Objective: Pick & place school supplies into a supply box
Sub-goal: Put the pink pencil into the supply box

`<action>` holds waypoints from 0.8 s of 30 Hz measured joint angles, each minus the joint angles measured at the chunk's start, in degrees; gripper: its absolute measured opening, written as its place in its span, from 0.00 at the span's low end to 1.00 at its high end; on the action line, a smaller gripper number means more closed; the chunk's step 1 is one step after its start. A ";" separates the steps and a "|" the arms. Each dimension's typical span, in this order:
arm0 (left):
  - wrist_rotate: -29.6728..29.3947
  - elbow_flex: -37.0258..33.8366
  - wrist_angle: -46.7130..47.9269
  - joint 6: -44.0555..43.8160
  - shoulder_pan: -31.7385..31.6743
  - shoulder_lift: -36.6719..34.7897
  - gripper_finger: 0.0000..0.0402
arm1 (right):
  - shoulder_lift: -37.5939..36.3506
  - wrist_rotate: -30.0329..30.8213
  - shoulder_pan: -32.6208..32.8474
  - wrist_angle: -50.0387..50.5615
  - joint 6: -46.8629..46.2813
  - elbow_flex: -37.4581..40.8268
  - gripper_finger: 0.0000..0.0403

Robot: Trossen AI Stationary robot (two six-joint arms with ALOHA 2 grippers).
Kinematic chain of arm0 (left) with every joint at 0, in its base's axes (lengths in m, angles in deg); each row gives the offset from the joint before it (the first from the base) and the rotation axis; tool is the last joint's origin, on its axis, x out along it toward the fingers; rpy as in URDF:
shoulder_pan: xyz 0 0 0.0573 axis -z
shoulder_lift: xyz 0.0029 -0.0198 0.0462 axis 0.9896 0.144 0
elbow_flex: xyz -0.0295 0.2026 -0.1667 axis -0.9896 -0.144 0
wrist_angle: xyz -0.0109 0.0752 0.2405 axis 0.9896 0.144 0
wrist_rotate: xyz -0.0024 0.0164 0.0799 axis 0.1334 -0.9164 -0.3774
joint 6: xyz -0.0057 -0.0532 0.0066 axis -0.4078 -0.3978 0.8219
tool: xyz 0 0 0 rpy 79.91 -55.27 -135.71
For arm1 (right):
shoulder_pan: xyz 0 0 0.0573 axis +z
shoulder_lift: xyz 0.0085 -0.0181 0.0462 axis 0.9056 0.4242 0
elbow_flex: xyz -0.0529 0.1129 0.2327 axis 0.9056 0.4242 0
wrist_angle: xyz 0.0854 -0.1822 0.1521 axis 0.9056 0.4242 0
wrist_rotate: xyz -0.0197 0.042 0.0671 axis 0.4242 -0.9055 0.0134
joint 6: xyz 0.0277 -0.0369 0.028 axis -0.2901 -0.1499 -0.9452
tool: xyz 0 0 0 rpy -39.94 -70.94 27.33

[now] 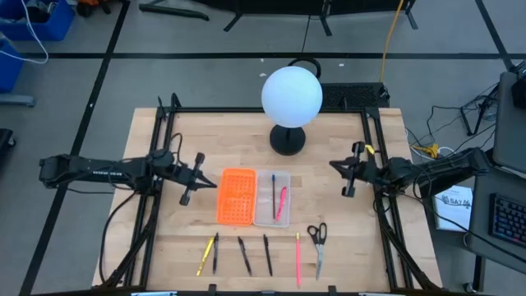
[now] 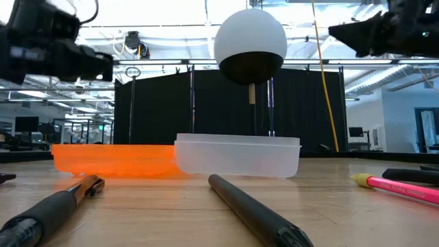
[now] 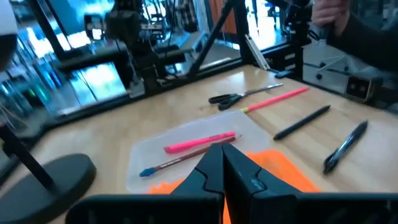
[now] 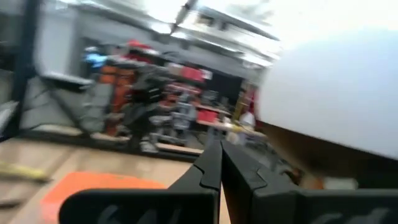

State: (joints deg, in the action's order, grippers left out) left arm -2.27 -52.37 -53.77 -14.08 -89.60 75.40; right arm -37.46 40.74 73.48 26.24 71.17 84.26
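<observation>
The clear supply box [image 1: 273, 198] sits mid-table with a pink pen [image 3: 199, 142] and a blue-tipped pencil [image 3: 180, 160] lying inside. Along the near edge lie a yellow pen [image 1: 203, 256], black pens [image 1: 244, 255], a pink pencil [image 1: 297, 256] and scissors [image 1: 318, 242]. My left gripper [image 1: 214, 183] hovers shut left of the orange perforated rectangle [image 1: 236, 196], pointing level toward the box, holding nothing. My right gripper [image 1: 333, 164] hangs shut and empty above the table's right side, away from the supplies.
A lamp with a white globe [image 1: 291, 96] on a black round base [image 1: 288, 140] stands just behind the box. Black frame rails [image 1: 160, 148] run along the table's left and right sides. Bare wood lies between the box and the row of pens.
</observation>
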 joint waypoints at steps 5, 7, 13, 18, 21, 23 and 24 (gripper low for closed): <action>2.47 -0.67 -0.96 3.22 -1.65 0.13 0.00 | 1.81 11.11 -0.04 0.27 -6.11 0.00 0.00; 4.21 -0.94 -0.86 5.12 -2.11 0.69 0.00 | 3.08 12.77 -0.04 0.32 -7.49 -0.25 0.00; 1.66 -1.05 -0.80 5.97 -3.40 0.78 0.02 | 10.24 15.80 0.47 14.80 -8.70 -12.08 0.00; -3.05 -1.05 -1.30 4.58 -3.43 0.80 0.04 | 22.03 17.64 1.72 36.50 -15.56 -30.12 0.00; -6.26 -1.05 -3.96 2.04 -3.40 0.80 0.03 | 30.01 18.17 3.56 47.73 -20.54 -41.33 0.00; -9.41 -1.05 -6.22 0.22 -3.40 0.79 0.01 | 35.55 18.83 5.18 56.06 -24.41 -48.78 0.00; -10.60 -1.05 -7.21 -0.63 -3.40 0.76 0.01 | 38.42 18.75 5.97 60.85 -26.73 -52.36 0.00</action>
State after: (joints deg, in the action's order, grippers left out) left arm -12.87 -53.42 -60.98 -14.71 -93.01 76.17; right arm 0.97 59.48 79.45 87.09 44.44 31.90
